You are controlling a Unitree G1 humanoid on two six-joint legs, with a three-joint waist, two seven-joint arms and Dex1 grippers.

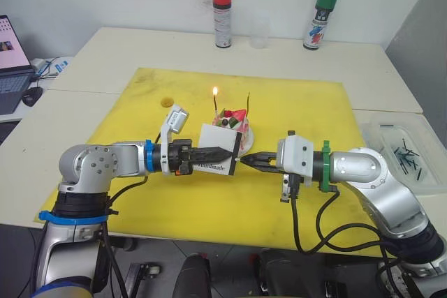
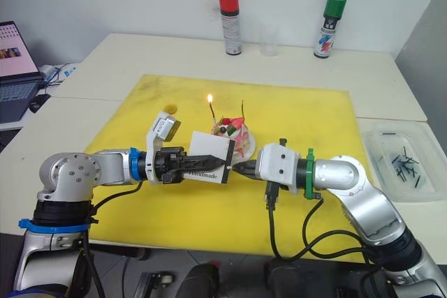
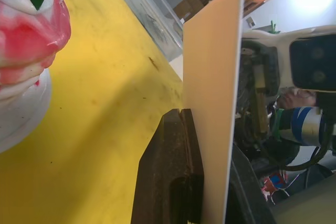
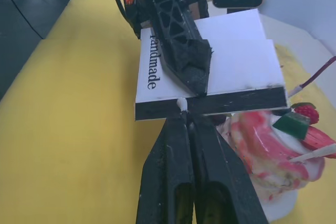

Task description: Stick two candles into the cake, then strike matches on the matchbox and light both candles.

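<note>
Matchbox [image 1: 219, 151] is clamped in my left gripper [image 1: 222, 151], fingers closed flat across its white faces, held above the yellow mat [image 1: 293, 193] just in front of the cake [image 1: 234, 125]. Right gripper [image 1: 249, 160] is pinched tight on a match [image 4: 181, 104]; its pale head touches the box's black striking strip. Cake sits on its white plate mid-mat with both candles stuck in: the left candle [image 1: 215, 100] carries a flame, the right candle [image 1: 247, 103] looks unlit. Spare matches [image 1: 406, 153] lie in the clear tray [image 1: 391, 128] by my right arm.
</note>
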